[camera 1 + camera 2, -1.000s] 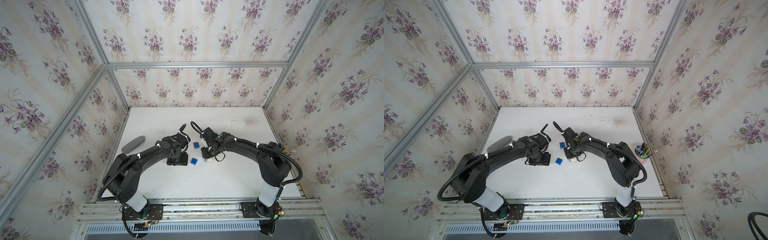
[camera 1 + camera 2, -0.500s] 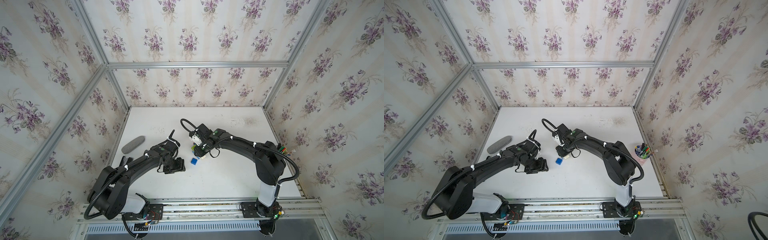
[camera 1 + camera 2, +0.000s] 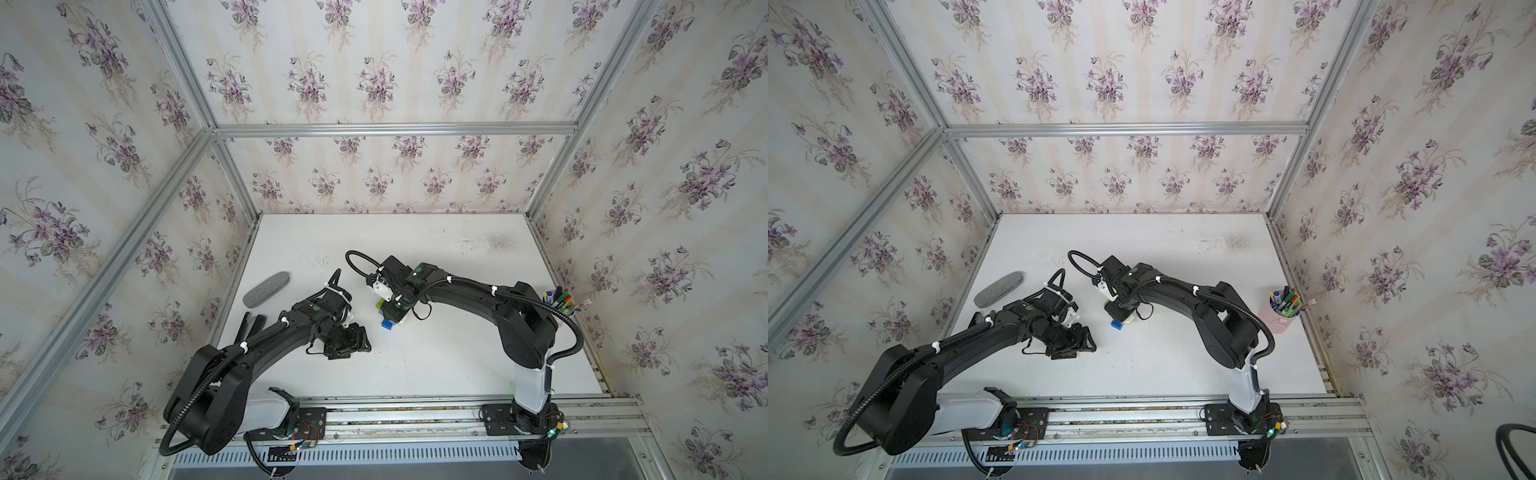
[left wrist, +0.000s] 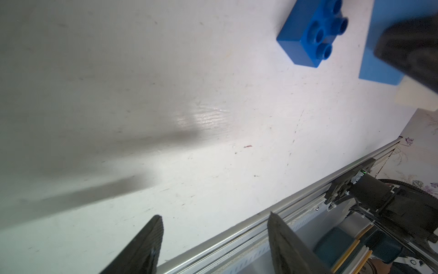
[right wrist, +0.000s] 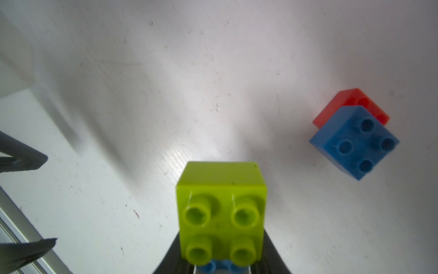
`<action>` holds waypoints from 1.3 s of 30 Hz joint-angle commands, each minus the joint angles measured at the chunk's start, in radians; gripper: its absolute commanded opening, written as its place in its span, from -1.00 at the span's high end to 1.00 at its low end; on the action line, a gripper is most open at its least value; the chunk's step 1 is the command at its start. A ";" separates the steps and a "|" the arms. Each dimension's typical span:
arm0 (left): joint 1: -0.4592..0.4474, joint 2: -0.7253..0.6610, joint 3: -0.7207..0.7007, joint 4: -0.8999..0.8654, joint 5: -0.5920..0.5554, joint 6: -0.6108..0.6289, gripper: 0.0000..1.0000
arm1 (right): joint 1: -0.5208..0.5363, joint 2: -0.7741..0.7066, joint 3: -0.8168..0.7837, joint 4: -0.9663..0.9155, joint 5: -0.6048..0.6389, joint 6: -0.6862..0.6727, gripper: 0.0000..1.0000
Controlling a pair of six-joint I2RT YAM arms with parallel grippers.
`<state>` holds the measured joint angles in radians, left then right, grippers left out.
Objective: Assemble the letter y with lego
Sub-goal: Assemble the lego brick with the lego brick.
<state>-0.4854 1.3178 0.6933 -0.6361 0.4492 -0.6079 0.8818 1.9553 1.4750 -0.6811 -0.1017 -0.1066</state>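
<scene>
My right gripper [image 3: 392, 311] is shut on a joined stack of lego, a lime green brick [image 5: 221, 208] on a light blue brick [image 5: 219, 265]. A cream-white brick [image 3: 406, 321] shows at the far side of that stack. On the table just in front of it lies a lone dark blue brick; behind, another blue brick sits on a red brick [image 5: 348, 102], hidden by my right arm in both top views. My left gripper [image 4: 215, 219] stands open and empty low over the table, front-left of the bricks [image 3: 358, 338].
A grey oval pad [image 3: 266, 288] lies at the table's left edge, with dark sticks [image 3: 251, 326] near it. A pink cup of pens [image 3: 1283, 312] stands at the right edge. The metal front rail [image 3: 415, 409] runs in front of my left gripper.
My right gripper has carried the green-topped stack leftward to just behind the dark blue brick. My left gripper has drawn back toward the front, away from the bricks, still open.
</scene>
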 commanded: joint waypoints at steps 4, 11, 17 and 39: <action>0.004 -0.003 -0.006 0.001 0.019 0.002 -0.42 | 0.017 0.014 0.004 -0.007 0.038 -0.076 0.35; 0.007 0.007 -0.003 0.001 0.017 0.008 -0.43 | 0.019 0.027 -0.005 0.000 0.045 -0.092 0.35; 0.010 0.017 -0.001 0.001 0.020 0.009 -0.42 | 0.028 0.041 -0.009 0.006 0.040 -0.100 0.35; 0.023 0.029 -0.003 0.000 0.025 0.025 -0.42 | 0.076 0.162 0.107 -0.131 0.114 -0.117 0.35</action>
<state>-0.4652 1.3460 0.6903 -0.6365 0.4629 -0.6029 0.9489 2.0827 1.5745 -0.7284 -0.0082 -0.2012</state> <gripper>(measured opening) 0.712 0.330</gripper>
